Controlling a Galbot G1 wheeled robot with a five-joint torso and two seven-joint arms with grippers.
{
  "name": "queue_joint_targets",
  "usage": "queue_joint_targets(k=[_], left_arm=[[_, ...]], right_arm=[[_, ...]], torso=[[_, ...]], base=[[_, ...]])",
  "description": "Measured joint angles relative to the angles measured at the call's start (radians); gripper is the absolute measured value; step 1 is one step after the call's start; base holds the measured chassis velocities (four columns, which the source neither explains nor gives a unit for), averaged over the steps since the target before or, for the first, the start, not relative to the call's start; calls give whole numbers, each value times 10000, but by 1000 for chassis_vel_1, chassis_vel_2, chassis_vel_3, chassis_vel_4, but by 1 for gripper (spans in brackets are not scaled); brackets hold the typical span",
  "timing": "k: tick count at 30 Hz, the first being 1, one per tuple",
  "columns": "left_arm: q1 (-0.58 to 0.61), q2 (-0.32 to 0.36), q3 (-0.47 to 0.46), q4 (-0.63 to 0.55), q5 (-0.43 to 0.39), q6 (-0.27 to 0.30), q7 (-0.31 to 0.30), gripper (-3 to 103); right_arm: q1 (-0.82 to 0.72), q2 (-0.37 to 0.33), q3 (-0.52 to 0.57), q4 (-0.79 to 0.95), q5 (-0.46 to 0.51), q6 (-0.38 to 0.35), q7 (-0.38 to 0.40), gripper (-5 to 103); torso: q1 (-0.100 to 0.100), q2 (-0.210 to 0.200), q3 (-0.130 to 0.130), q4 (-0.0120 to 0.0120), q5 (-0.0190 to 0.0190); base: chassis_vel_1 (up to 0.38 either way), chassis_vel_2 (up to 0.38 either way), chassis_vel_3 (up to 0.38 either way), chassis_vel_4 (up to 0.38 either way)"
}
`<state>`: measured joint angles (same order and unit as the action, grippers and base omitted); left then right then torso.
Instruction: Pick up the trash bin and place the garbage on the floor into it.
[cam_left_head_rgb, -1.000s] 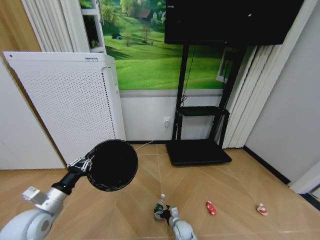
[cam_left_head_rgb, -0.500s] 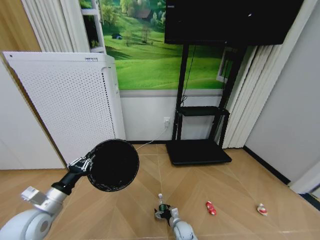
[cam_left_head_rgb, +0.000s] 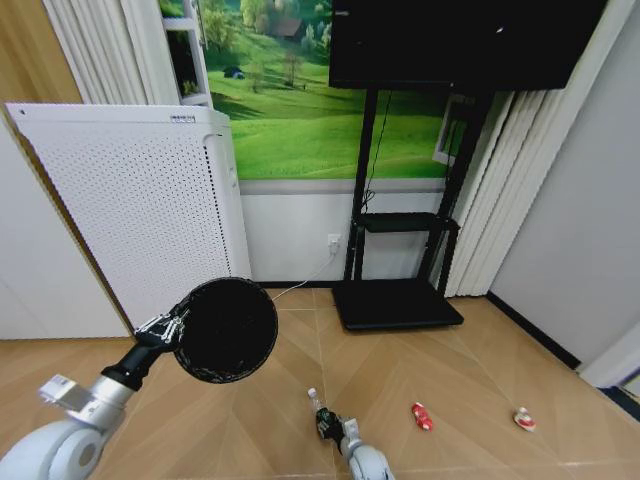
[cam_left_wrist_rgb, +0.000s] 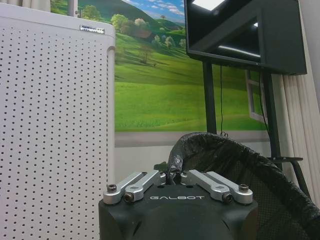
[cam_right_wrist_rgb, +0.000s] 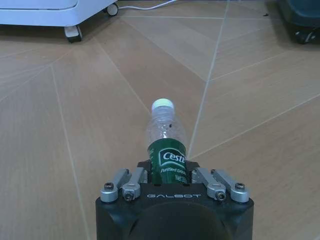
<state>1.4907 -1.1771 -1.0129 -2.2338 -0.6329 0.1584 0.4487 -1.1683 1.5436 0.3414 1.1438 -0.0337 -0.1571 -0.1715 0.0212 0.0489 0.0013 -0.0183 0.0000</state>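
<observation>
My left gripper (cam_left_head_rgb: 172, 328) is shut on the rim of the black trash bin (cam_left_head_rgb: 228, 330) and holds it off the floor, its opening tipped toward the camera. In the left wrist view the fingers (cam_left_wrist_rgb: 142, 182) close on the bin's lined rim (cam_left_wrist_rgb: 225, 150). Low at the front, my right gripper (cam_left_head_rgb: 336, 430) is closing on the clear bottle (cam_left_head_rgb: 320, 410) with a green label. In the right wrist view the bottle (cam_right_wrist_rgb: 166, 140) sticks out from the gripper (cam_right_wrist_rgb: 168, 172), cap forward, above the wooden floor. A small red piece (cam_left_head_rgb: 421, 416) and a red-and-white piece (cam_left_head_rgb: 523, 419) lie on the floor to the right.
A tall white perforated cabinet (cam_left_head_rgb: 130, 210) on casters stands at the back left. A black TV stand (cam_left_head_rgb: 396, 302) with a flat base sits against the wall, a white cable (cam_left_head_rgb: 300, 285) trailing beside it. A grey wall (cam_left_head_rgb: 590, 250) closes the right side.
The right gripper has begun to close on the bottle, whose cap now leans to the left. The bin and left arm have barely shifted.
</observation>
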Motion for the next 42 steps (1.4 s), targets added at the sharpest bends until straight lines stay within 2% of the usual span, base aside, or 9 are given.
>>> queue_joint_targets(k=[4, 7, 13, 15, 26, 28, 31, 40, 42], left_arm=[[-19, -33, 10, 75, 0, -13, 2, 7], [-42, -168, 45, 277, 24, -43, 2, 7], [-309, -249, 309, 601, -7, 27, -363, 7], [-529, -281, 410, 824, -131, 90, -738, 7], [-593, -239, 212, 1620, -478, 148, -1306, 7], [-1095, -250, 738, 2501, -414, 161, -1384, 7], [-1667, -255, 1330, 2911, -130, 168, -1417, 7], [-3042, -359, 3009, 3794, 491, 167, -1467, 7], [-3702, -516, 4171, 4373, 813, 108, -1562, 7]], right_arm=[[-94, -46, 238, 383, 110, 13, 150, 28], [-341, -409, 950, 1430, 317, -30, 219, 21], [-760, -860, 2039, 2592, 871, -130, 311, 21], [-836, -1094, 2454, 3067, 1411, -190, 641, 21], [-909, -1666, 2991, 5290, 2983, -660, 857, 21], [-1078, -1744, 3018, 7140, 4665, -1420, 856, 21], [-1229, -1763, 2888, 8147, 5213, -1844, 880, 21], [-1566, -1895, 2288, 10180, 5520, -2498, 909, 21], [-1647, -1955, 1856, 10695, 5579, -2750, 807, 21]], torso=[[0, -1, 0, 0, 4], [0, -1, 0, 1, 1], [0, -1, 0, -1, 2], [0, -1, 0, -6, 0], [0, 0, 0, 0, 0], [-1, -1, 0, 3, -2], [0, -1, 1, 0, -2], [0, -1, 0, 1, 2], [0, -1, 1, -2, -2]], base=[[0, 0, 0, 0], [0, 0, 0, 0], [0, 0, 0, 0], [0, 0, 0, 0], [0, 0, 0, 0], [0, 0, 0, 0], [0, 0, 0, 0], [0, 0, 0, 0], [0, 0, 0, 0]])
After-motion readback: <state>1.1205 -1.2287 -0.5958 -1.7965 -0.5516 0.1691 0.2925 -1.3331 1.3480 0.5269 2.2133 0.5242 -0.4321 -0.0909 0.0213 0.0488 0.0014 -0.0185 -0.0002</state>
